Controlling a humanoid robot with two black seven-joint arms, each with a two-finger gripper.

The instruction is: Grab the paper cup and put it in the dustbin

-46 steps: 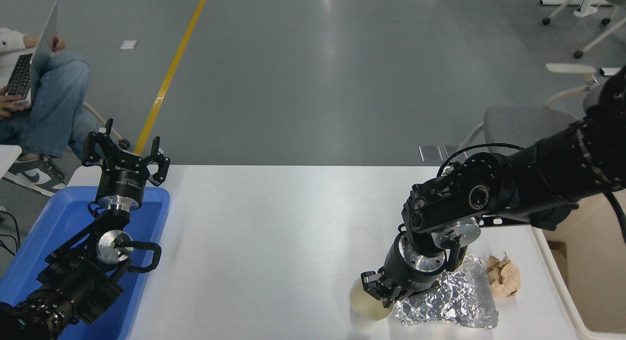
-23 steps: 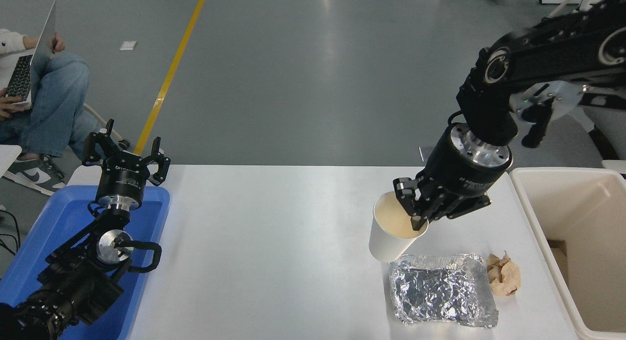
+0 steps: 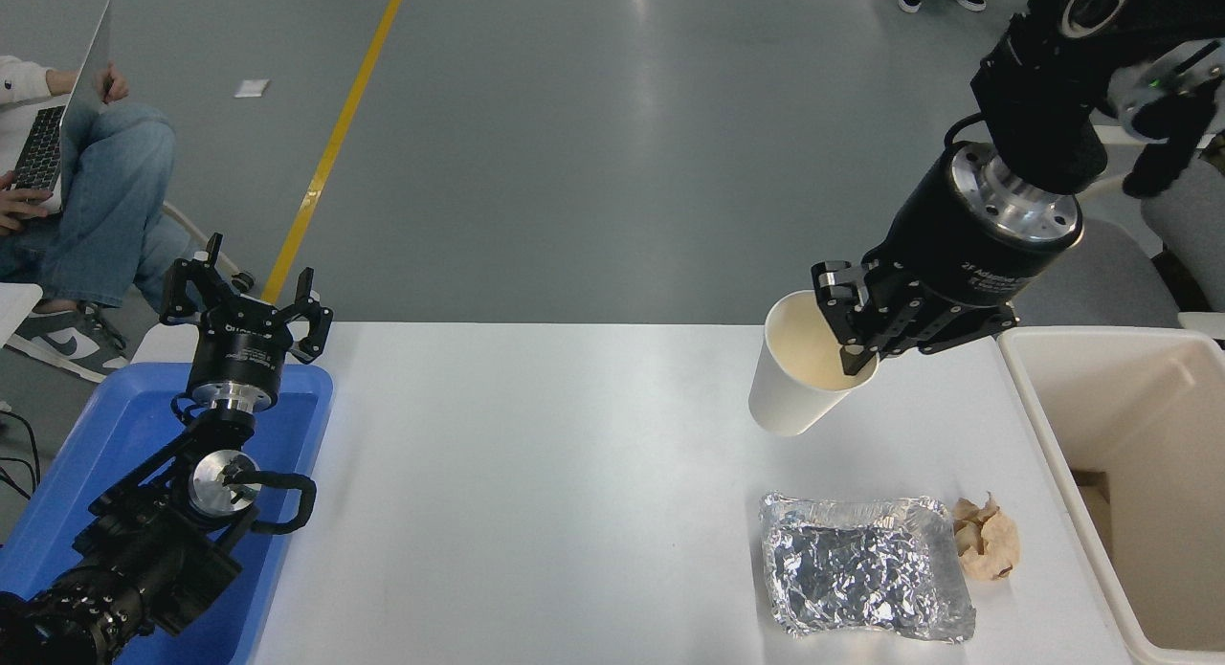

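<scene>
Since 0.5 s ago: right gripper (image 3: 855, 344) has carried the paper cup (image 3: 802, 376) higher and further toward the dustbin (image 3: 1060, 433); foil tray (image 3: 861, 565) and brown paper wad (image 3: 986, 539) unchanged.

Cup now: airborne, clear of the surface (image 3: 536, 474), tilted with its mouth toward the camera, left of the dustbin's far-left corner and not yet over it.

Grip: right gripper clamped on the cup's rim, one finger inside the wall, one outside.

Handling (judged): empty thin paper, so very light, and it crushes easily. The rolled rim is the stiffest part and a sound place to hold. The pinch is off-centre, so the cup may swing or slip.

Not visible: outer finger contact, the cup's base, the dustbin's right side (cut off), and most of its floor.

Left gripper (image 3: 246, 297): parked far left of the dustbin over the blue tray (image 3: 297, 426), fingers spread, empty.
</scene>
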